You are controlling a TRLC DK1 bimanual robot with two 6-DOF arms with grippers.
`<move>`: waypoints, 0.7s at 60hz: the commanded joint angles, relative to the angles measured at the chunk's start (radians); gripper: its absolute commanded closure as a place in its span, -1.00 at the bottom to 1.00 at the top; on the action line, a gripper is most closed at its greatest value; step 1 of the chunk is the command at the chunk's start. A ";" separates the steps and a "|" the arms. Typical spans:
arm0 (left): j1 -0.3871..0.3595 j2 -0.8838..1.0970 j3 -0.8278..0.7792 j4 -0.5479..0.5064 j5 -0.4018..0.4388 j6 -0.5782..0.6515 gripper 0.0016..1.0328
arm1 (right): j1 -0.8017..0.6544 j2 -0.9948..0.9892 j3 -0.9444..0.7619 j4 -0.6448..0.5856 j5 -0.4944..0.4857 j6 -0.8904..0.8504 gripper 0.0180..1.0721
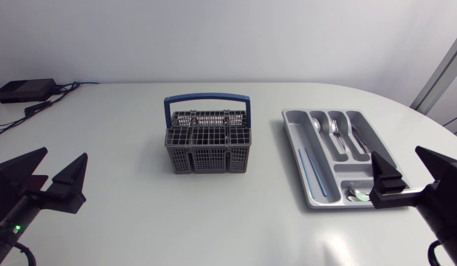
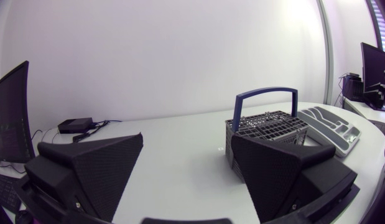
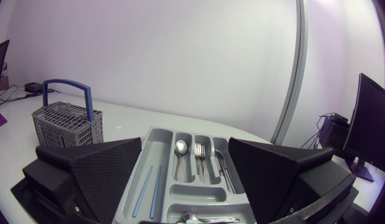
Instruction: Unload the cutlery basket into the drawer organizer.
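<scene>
Head view — basket mid-worktop, organizer by right edge, just ahead of right pincer. Both pincers gape, empty — left pincer nearer the basket, which lies ahead-right of it.

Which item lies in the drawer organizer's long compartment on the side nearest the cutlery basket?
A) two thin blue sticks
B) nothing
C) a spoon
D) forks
A: the two thin blue sticks lie lengthwise in the drawer organizer compartment closest to the cutlery basket. The spoon and forks sit in the slots further over.
</scene>
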 commanded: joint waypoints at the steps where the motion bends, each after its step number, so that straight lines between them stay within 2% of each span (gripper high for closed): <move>1: -0.012 -0.046 -0.054 0.019 -0.024 -0.048 -0.90 | -0.020 -0.044 -0.058 0.025 -0.019 0.059 -0.92; 12: -0.033 -0.157 -0.154 0.032 -0.094 -0.104 -0.90 | -0.064 -0.154 -0.168 0.060 -0.076 0.130 -0.92; 42: -0.033 -0.157 -0.154 0.032 -0.094 -0.104 -0.90 | -0.069 -0.166 -0.179 0.064 -0.082 0.137 -0.92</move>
